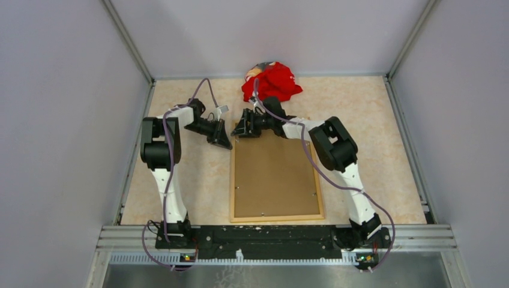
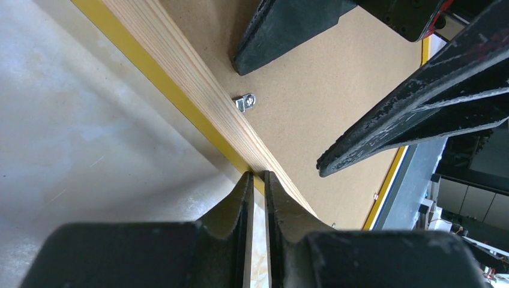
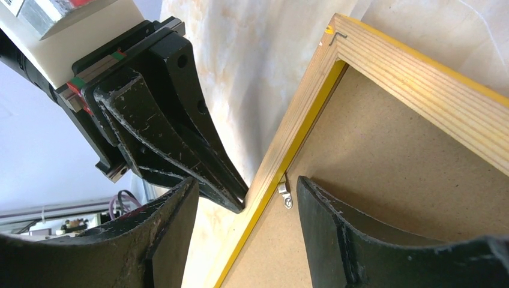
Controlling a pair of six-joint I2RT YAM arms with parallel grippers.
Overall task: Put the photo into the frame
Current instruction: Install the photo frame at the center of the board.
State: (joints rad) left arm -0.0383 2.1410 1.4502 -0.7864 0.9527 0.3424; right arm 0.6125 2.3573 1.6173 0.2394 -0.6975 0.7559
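Observation:
The frame (image 1: 277, 217) lies face down on the table, pale wood up with a yellow edge (image 2: 180, 66) (image 3: 420, 78). A brown backing panel (image 1: 273, 174) (image 2: 318, 90) (image 3: 390, 198) sits inside it. The photo is out of view. My left gripper (image 1: 223, 143) (image 2: 257, 177) is shut to a thin slit with nothing in it, its tips against the outside of the frame's left rail near the far corner. My right gripper (image 1: 239, 129) (image 3: 246, 183) is open and straddles that same rail, one finger over the table, the other over the panel. A small metal clip (image 2: 246, 103) (image 3: 285, 195) lies between them.
A crumpled red cloth (image 1: 271, 82) lies at the back of the table just beyond the frame. Grey enclosure walls stand on three sides, and a metal rail (image 1: 276, 234) carrying both arm bases runs along the near edge.

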